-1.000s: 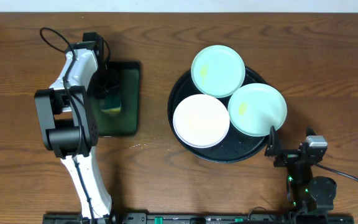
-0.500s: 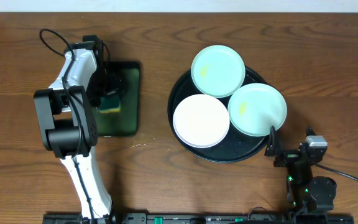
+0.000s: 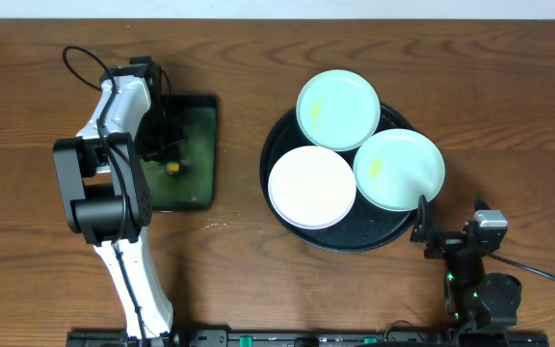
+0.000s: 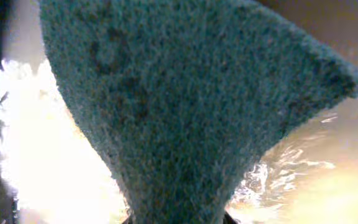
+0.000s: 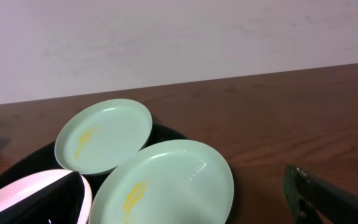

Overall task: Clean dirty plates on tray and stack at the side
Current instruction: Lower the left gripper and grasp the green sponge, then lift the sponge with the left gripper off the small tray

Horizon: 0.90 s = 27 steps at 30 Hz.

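Three plates lie on the round black tray (image 3: 340,239): a mint one at the back (image 3: 338,108), a mint one with a yellow smear on the right (image 3: 399,170) and a white one on the left (image 3: 312,187). My left gripper (image 3: 167,154) hangs over the green rectangular tray (image 3: 196,188), shut on a green scouring sponge (image 4: 179,112) that fills the left wrist view. My right gripper (image 3: 422,226) stands open at the black tray's near right edge. In the right wrist view the smeared plate (image 5: 166,183) lies between its fingers, untouched.
Only a small yellow bit of the sponge (image 3: 173,169) shows under the left gripper from overhead. Brown wooden table (image 3: 239,280) surrounds both trays. The right arm's base (image 3: 485,294) sits at the front right, and a wall closes the far side.
My left gripper opened over the sponge on the green tray and then shut on it; the sponge is now squeezed and mostly hidden. The right arm and the plates have not moved.
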{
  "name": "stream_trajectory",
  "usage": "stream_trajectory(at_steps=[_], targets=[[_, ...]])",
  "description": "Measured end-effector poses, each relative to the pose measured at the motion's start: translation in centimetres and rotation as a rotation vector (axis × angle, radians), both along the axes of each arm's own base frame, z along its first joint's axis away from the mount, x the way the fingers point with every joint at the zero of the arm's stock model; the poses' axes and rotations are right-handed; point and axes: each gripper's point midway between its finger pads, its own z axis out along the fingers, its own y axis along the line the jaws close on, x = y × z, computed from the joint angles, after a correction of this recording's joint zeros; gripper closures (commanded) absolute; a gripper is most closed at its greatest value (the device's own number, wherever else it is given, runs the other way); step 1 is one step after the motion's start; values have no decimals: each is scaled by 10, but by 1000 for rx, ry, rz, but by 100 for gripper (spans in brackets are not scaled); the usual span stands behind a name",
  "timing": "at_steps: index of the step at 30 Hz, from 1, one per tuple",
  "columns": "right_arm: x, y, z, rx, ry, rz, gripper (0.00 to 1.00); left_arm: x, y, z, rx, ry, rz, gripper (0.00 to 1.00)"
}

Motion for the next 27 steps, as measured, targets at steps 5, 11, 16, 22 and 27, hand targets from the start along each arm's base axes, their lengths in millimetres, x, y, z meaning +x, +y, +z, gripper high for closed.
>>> stream_trajectory(at_steps=[5,11,16,22,27], targets=[[0,0,0,0,0,0,1,1,1,0,5,-3,0,11],[0,0,0,0,0,0,1,8,1,-1,6,-34,0,13],[0,0,0,0,0,0,1,13,0,-1,3,-51,-2,33],[0,0,0,0,0,0,1,13,2,-1,17,-53,1,89],[0,0,0,0,0,0,1,15,4,6,29,-70,-4,93]])
